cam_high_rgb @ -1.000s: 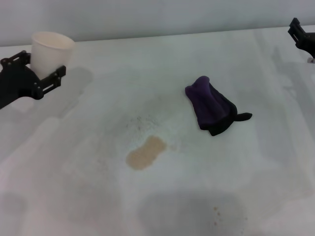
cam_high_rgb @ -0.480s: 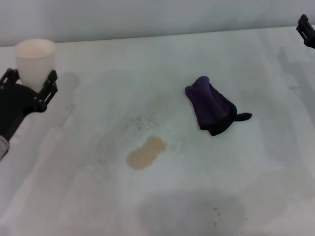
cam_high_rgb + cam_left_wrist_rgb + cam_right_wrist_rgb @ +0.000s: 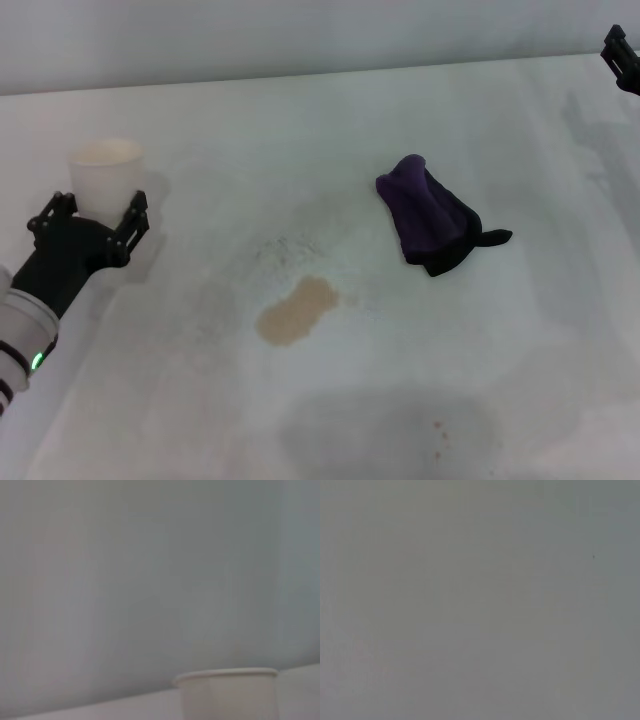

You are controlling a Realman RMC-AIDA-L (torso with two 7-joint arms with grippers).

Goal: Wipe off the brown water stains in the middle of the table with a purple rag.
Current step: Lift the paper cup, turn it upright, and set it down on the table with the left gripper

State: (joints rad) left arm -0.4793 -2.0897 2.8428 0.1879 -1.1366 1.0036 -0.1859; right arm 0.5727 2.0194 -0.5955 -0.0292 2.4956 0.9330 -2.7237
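The brown water stain [image 3: 297, 311], a small tan peanut-shaped puddle, lies in the middle of the white table [image 3: 300, 130]. The purple rag [image 3: 430, 222] lies crumpled to the right of it and a little farther back, untouched. My left gripper [image 3: 92, 210] is at the left side of the table, its fingers on both sides of a white paper cup [image 3: 105, 172] that stands upright. The cup's rim shows in the left wrist view [image 3: 227, 692]. My right gripper [image 3: 622, 55] is partly in view at the far right edge, away from the rag.
Faint grey speckled marks [image 3: 285, 248] lie just behind the stain. Tiny reddish dots [image 3: 437, 425] sit in a grey shadow near the front. A wall runs along the table's far edge. The right wrist view shows only a blank grey surface.
My left gripper has carried the white cup nearer and lower, down to the table's left side. The right gripper has stayed at the edge of view. Rag and stain are unmoved.
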